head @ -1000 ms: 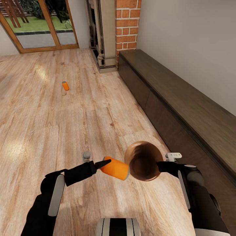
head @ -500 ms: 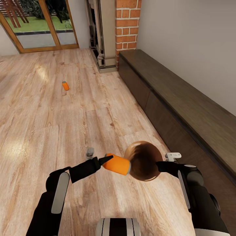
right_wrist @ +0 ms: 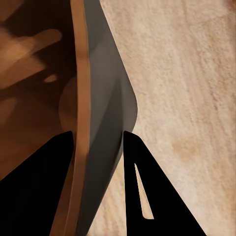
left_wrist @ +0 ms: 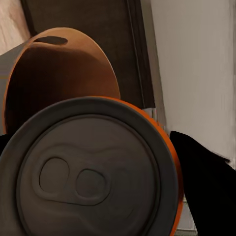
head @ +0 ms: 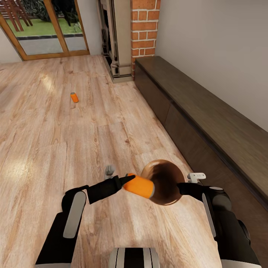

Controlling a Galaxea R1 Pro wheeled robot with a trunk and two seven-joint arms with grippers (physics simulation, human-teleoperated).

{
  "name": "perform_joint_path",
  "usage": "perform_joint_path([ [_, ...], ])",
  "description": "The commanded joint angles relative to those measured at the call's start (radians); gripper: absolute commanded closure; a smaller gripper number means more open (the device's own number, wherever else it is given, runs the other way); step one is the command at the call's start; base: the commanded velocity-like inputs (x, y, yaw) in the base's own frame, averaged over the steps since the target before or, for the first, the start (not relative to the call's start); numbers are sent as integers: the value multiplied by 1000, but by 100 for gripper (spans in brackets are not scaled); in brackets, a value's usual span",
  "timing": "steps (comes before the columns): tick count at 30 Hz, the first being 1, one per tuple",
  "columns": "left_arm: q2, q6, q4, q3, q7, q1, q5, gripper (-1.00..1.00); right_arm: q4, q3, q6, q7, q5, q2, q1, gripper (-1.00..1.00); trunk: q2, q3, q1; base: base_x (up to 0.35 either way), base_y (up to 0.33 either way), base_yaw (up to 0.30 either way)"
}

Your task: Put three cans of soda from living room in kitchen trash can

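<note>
Beside the long dark bench (head: 208, 123), on the wood floor (head: 56, 149) of the living rm, robot holds both task items up in front of its trunk. Left gripper (head: 128, 180) is clamped on an orange soda can (head: 140, 186); the can lies roughly horizontal, its silver end pointing at the trash can (head: 163, 182). In the left wrist view the can's top (left_wrist: 91, 172) sits right before the bin's brown-copper inside (left_wrist: 59, 73), w/ the bench behind.

Right gripper (right_wrist: 98, 135) pinches the bin's wall: one finger inside, one on the grey outside, rim between them. Bin is tipped so its mouth faces the can. Can's leading end looks at or just past the rim in the head view; can't tell if it's truly inside yet.

Progress, as a judgement: can no. 1 of 3 is at the point of going in, not released. A 2nd orange can (head: 75, 97) lies on the floor well apart from the bench, out toward the glass door (head: 48, 29). Whether the bin already holds anything can't be told; its inside is mostly in dark shadow.

Left to do: let go of this can into the bin, fetch the floor can, find the remaining one, then carry the bin to the kitchen.
</note>
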Motion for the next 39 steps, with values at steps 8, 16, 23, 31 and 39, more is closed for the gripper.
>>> perform_joint_path([
  [8,0,-21,3,-23,12,0,34,100,-2,1,4,3,-18,0,0,100,0,0,0,0,0,0],
  [16,0,-223,3,-259,342,0,249,100,-2,48,4,2,-17,0,0,100,0,0,0,0,0,0],
  [23,0,-281,3,-314,409,0,265,100,-2,51,5,2,-17,-1,0,100,0,0,0,0,0,0],
  [31,0,-292,-3,-319,479,0,240,100,-2,51,4,2,-18,-1,0,100,0,0,0,0,0,0],
  [39,0,-357,-9,-411,605,0,223,100,-2,51,4,3,-18,-1,0,100,0,0,0,0,0,0],
])
